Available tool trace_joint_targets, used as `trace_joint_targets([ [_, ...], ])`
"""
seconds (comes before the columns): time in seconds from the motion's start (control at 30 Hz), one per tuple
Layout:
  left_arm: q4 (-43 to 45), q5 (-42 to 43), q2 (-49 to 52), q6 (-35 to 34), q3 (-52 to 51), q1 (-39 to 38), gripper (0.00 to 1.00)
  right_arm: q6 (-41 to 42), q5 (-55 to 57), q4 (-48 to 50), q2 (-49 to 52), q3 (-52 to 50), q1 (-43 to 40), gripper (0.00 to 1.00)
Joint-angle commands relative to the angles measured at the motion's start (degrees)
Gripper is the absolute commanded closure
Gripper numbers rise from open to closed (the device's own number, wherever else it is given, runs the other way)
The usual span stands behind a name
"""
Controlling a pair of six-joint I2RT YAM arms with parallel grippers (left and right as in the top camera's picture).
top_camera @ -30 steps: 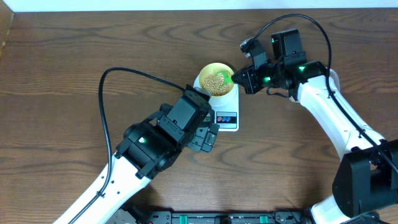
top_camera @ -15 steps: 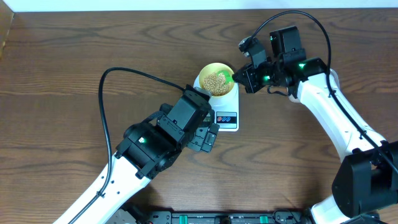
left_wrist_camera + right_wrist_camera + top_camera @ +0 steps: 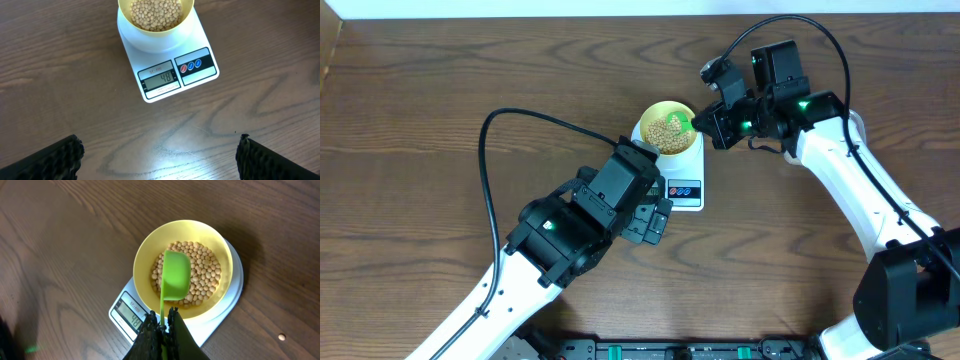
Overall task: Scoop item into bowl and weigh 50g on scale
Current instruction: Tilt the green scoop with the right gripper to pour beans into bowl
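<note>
overhead: small round pale yellow bowl (image 3: 647, 120) holding small round beige-tan beans (image 3: 667, 128) sits on the white rectangular digital scale (image 3: 685, 192), top centre of the frame, on the dark wood bench (image 3: 420, 100). right claw (image 3: 702, 125) is at the bowl's right rim, left claw (image 3: 655, 218) just below-left of the scale. neither claw's jaws read clearly from up there.

left wrist view only: its fingers (image 3: 60, 160) stand wide apart at the bottom corners w/ nothing between, and the display (image 3: 161, 79) reads 48.

right wrist view only: right claw is pinched tight on the handle of a bright green plastic scoop (image 3: 175, 280), cup over the beans inside the bowl. one stray bean (image 3: 282, 337) lies on the bench, lower right.
</note>
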Motion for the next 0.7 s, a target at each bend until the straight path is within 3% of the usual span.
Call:
trace_joint_targets([
  [0.0, -0.17, -0.59, 0.11, 0.74, 0.63, 0.17, 0.00, -0.87, -0.09, -0.24, 0.37, 1.73, 0.83, 0.99],
  [0.67, -0.17, -0.59, 0.11, 0.74, 0.63, 0.17, 0.00, -0.46, 0.68, -0.66, 0.37, 1.75, 0.94, 0.99],
])
